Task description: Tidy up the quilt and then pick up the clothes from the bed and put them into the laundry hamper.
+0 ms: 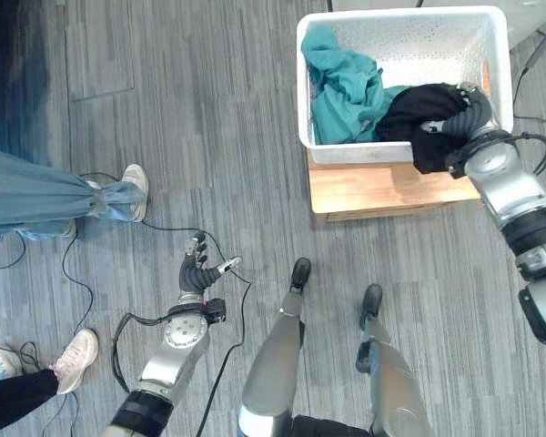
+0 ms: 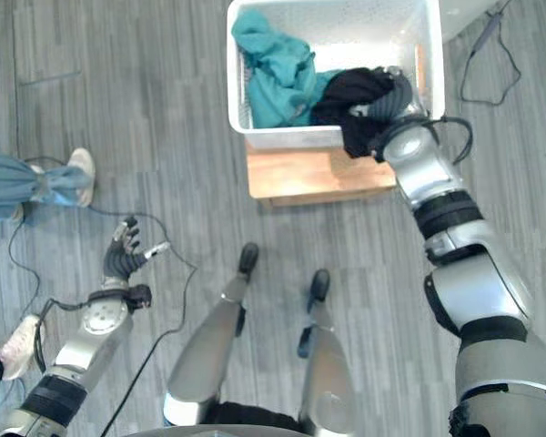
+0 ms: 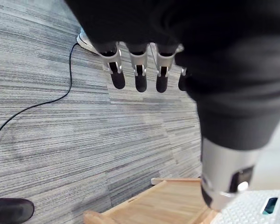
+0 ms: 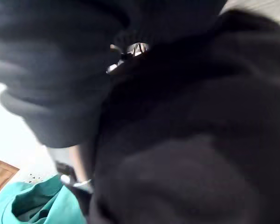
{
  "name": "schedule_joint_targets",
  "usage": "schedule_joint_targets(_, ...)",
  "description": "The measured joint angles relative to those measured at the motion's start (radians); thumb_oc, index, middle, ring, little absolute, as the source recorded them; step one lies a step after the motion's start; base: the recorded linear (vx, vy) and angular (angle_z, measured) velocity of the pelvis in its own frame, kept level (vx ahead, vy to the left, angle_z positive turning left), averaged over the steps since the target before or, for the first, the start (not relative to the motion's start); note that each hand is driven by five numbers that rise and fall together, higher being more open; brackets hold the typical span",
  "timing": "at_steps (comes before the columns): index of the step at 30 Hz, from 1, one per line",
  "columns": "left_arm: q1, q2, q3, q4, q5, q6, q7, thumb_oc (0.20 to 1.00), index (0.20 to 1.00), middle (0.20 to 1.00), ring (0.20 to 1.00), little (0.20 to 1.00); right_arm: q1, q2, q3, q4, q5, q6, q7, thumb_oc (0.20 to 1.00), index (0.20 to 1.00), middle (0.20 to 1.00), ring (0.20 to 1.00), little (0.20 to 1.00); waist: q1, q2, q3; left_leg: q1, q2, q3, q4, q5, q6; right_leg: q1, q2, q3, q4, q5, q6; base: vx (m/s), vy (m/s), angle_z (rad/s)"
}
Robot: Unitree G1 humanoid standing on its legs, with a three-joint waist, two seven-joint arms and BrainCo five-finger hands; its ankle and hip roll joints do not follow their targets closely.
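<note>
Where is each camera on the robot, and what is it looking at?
Left eye view: on the head, looking down at the white hamper, teal garment and both arms.
Right eye view: beside it, same scene.
Left wrist view: on the left wrist, facing the floor past the left hand.
Right wrist view: on the right wrist, pressed against the black garment.
Both eye views share the right hand at the hamper.

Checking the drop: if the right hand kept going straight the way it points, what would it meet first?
Probably the black garment lying in the white hamper; the right hand is buried in the black garment, so depth is unclear.
</note>
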State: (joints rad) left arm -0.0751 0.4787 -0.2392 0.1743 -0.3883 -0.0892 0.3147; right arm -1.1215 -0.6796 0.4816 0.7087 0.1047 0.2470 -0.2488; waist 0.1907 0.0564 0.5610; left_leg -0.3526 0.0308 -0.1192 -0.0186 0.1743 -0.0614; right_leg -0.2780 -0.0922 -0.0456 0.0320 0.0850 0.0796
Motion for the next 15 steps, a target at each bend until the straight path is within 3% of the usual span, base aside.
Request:
schedule_joint_targets(9,-0.012,0.000,0.014,0.000,-0.003,-0.040,0.028,1.000,1.000,1.000,1.000,1.000,-0.007,0.026,-0.002,0.016,-0.006,0.051,-0.040,1.000,1.000,1.000,1.000,1.000,0.003,0.002,-0.001,0.001,-0.009,0.005,-0.007,0.007,0.010,-0.006,-0.009,0.005,0.000,0.006,0.003,0.00,0.005,-0.01)
schedule_joint_targets(15,-0.016,-0.002,0.017,-0.001,-0.003,-0.041,0.041,1.000,1.000,1.000,1.000,1.000,-0.003,0.023,-0.039,0.009,0.074,0.015,-0.069,1.000,1.000,1.000,1.000,1.000,-0.001,0.002,-0.001,0.049,-0.009,0.029,-0.021,0.008,0.013,0.029,-0.009,0.030,-0.008,0.007,0.004,0.01,0.037,-0.10)
